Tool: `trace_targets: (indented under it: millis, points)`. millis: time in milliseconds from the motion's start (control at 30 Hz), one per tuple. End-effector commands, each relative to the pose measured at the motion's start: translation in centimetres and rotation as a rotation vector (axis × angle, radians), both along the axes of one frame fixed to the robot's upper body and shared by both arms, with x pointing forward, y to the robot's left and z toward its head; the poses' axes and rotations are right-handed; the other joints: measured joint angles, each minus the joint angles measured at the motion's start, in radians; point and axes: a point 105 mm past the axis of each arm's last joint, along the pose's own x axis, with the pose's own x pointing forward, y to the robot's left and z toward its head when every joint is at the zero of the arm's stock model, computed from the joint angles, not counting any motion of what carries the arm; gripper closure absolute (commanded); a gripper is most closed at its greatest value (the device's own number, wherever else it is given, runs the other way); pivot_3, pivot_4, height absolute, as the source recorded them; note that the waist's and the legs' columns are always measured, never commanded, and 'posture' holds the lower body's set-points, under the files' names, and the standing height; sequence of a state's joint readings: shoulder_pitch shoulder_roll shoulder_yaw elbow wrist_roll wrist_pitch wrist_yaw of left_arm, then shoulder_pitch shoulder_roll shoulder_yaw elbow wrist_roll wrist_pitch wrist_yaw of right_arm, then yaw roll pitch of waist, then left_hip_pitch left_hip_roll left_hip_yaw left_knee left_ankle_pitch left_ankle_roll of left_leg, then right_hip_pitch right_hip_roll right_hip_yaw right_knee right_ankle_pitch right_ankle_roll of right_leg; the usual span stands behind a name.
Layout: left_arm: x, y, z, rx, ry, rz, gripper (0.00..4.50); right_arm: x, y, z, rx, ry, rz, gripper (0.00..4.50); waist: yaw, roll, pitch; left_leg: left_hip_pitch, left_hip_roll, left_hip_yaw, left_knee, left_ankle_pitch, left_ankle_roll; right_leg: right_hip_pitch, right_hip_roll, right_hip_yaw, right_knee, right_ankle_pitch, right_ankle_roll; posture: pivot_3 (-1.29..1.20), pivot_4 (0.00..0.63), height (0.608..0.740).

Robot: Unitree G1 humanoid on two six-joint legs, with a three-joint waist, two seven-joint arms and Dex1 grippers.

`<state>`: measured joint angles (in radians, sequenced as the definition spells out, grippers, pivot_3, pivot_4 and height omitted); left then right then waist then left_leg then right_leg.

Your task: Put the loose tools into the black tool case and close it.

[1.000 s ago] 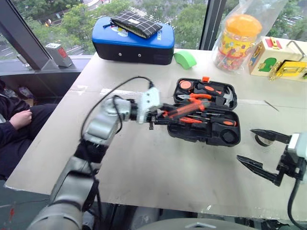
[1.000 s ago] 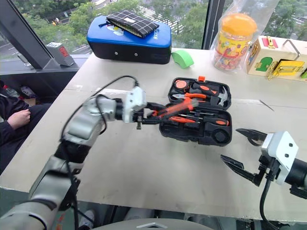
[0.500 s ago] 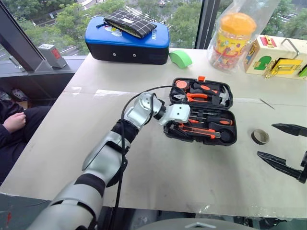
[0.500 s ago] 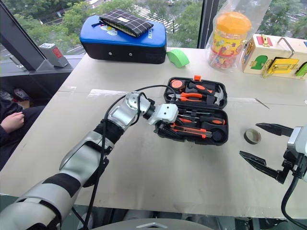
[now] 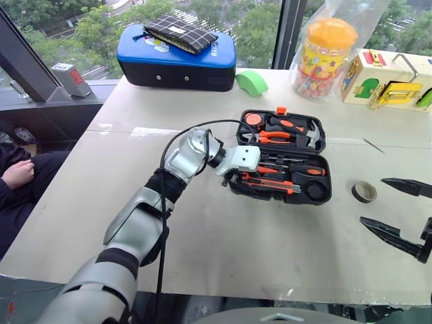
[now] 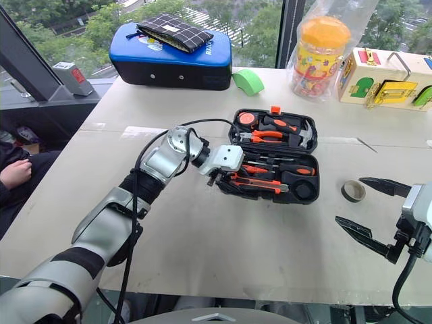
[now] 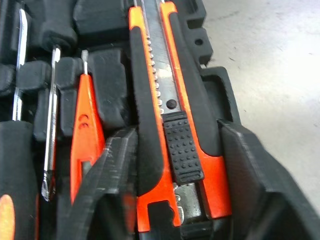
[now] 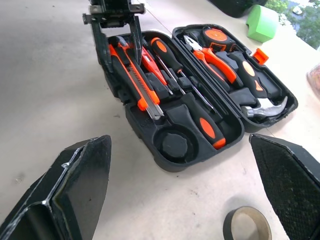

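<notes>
Seating utility knife (image 7: 167, 125) in front slot of black tool case (image 5: 317, 197), frame centre; left pincer (image 7: 170, 200) fingers apart, straddling its handle. Right pincer (image 5: 398, 210) wide apart, empty. Tape roll (image 5: 364, 192) on counter (image 5: 223, 236), right: we judge it light, stiff; take across rim.

Upper-floor test room, big windows (image 5: 81, 27), toy-strewn table (image 5: 223, 229)

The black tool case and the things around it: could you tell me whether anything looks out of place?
One thing: the small black tape roll lies loose on the table, while the round slot of the black tool case is empty.
</notes>
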<state>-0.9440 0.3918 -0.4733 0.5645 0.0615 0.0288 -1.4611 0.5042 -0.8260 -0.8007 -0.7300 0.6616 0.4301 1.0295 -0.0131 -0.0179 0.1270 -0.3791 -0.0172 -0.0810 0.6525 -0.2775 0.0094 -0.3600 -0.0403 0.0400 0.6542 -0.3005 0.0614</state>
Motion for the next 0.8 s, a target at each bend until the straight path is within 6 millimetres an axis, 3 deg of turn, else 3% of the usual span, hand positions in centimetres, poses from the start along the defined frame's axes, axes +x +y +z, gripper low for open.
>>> trace_targets:
  millis: [33,167,200,333,400,500,633,800]
  points:
    - [-0.1,0.0,1.8,-0.079,0.023,0.016,0.29,-0.1,0.2,0.5,-0.020,-0.035,0.007,0.00,-0.001,0.000,0.000,0.000,0.002,0.000,0.000,0.000,0.000,0.000,0.002,0.000,0.000,0.000,0.000,0.00,0.150,0.740]
    - [0.2,-0.2,4.0,-0.211,0.087,0.095,0.29,0.0,0.2,0.4,-0.020,-0.038,0.003,0.00,0.002,0.000,0.000,-0.001,0.003,0.000,0.000,0.000,0.000,-0.001,0.003,0.000,0.000,0.000,0.000,0.00,0.150,0.740]
    - [0.3,-0.3,4.4,-0.250,0.103,0.116,0.57,0.0,0.3,0.3,-0.019,-0.039,0.003,0.00,0.003,0.000,0.000,0.000,0.003,0.000,0.001,0.000,0.000,-0.001,0.003,0.001,0.001,0.000,0.000,0.00,0.150,0.740]
    - [0.1,-0.8,4.4,-0.355,0.186,0.181,2.12,0.2,0.4,0.3,-0.017,-0.045,0.002,0.00,0.004,0.001,0.000,0.000,0.002,0.001,0.001,0.000,0.000,0.000,0.002,0.001,0.002,0.000,0.000,0.00,0.150,0.740]
    - [-0.2,-0.9,3.0,-0.333,0.168,0.188,2.92,0.3,0.5,0.3,-0.018,-0.047,0.002,0.00,0.004,0.001,0.000,0.000,0.002,0.001,0.002,0.000,0.000,0.000,0.001,0.001,0.002,0.000,0.000,0.00,0.150,0.740]
    - [-1.0,-0.8,0.8,-0.284,0.174,0.197,4.46,0.4,0.5,0.4,-0.020,-0.047,0.002,0.00,0.003,0.001,0.000,0.000,0.003,0.000,0.001,0.000,0.000,0.000,0.002,0.001,0.002,0.000,0.000,0.00,0.150,0.740]
    - [-1.6,0.1,-3.7,-0.098,0.012,0.169,4.49,0.2,0.5,0.2,-0.023,-0.032,-0.002,0.00,0.007,0.000,-0.001,0.000,0.003,0.000,0.001,0.000,0.000,0.000,0.002,0.001,0.002,0.000,0.000,0.00,0.150,0.740]
    - [-2.3,-0.5,-4.9,-0.062,-0.097,0.100,4.49,-0.1,0.5,-0.1,-0.022,0.001,-0.031,0.00,0.022,0.003,-0.004,0.004,0.003,0.002,0.001,0.000,0.000,0.004,0.000,0.003,0.002,0.000,0.000,0.00,0.150,0.740]
